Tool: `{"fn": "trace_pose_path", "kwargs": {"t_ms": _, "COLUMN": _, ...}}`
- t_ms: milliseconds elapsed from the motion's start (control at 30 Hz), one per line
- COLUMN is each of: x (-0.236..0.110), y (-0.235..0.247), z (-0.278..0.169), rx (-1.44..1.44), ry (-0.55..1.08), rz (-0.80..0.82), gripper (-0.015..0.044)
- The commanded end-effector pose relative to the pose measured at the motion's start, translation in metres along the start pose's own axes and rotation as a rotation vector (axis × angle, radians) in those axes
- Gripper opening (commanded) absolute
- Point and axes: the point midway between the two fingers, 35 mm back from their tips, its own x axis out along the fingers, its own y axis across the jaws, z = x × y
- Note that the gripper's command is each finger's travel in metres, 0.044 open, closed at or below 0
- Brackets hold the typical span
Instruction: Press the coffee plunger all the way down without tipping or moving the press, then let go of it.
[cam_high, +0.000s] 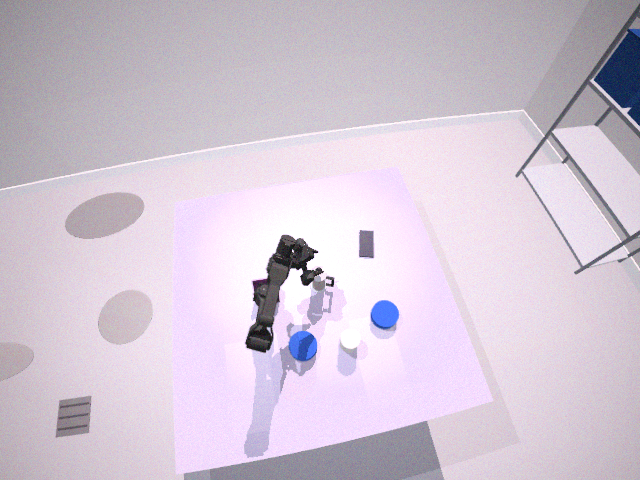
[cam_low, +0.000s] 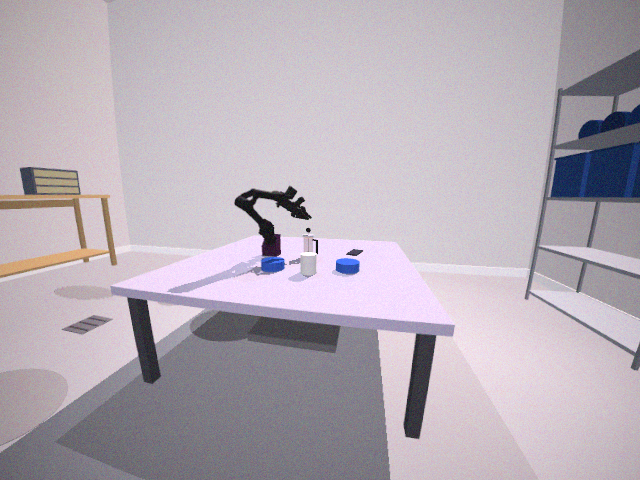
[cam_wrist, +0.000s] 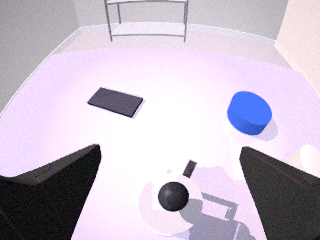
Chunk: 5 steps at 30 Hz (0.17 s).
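Observation:
The coffee press (cam_high: 318, 283) (cam_low: 309, 243) stands upright on the table (cam_high: 232, 413) (cam_low: 310, 304) (cam_wrist: 187, 74), just in front of the arm's base. In the wrist view its black plunger knob (cam_wrist: 174, 196) sits low over the round lid, seen from above. My gripper (cam_high: 313, 271) (cam_low: 303, 213) (cam_wrist: 172, 154) is open wide. It hangs above the knob with a gap, and the fingers stand far apart on either side without touching it. Nothing is between the fingers.
Two blue discs (cam_high: 384, 313) (cam_high: 302, 345) (cam_low: 347, 265) (cam_low: 272, 264) and a white cup (cam_high: 349, 338) (cam_low: 308, 264) stand near the press. A dark flat slab (cam_high: 366, 243) (cam_low: 354, 252) (cam_wrist: 115, 102) lies farther back. A metal shelf (cam_high: 584, 206) (cam_low: 594, 155) stands off the table.

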Motion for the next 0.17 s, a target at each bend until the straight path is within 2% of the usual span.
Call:
{"fn": "trace_pose_path", "kwargs": {"t_ms": 0, "x": -0.0095, "y": -0.0056, "z": 0.0087, "rx": 0.013, "ry": -0.009, "rz": -0.008, "gripper": 0.0440}}
{"fn": "trace_pose_path", "kwargs": {"t_ms": 133, "x": -0.0093, "y": -0.0055, "z": 0.0083, "rx": 0.013, "ry": -0.009, "rz": -0.008, "gripper": 0.0440}}
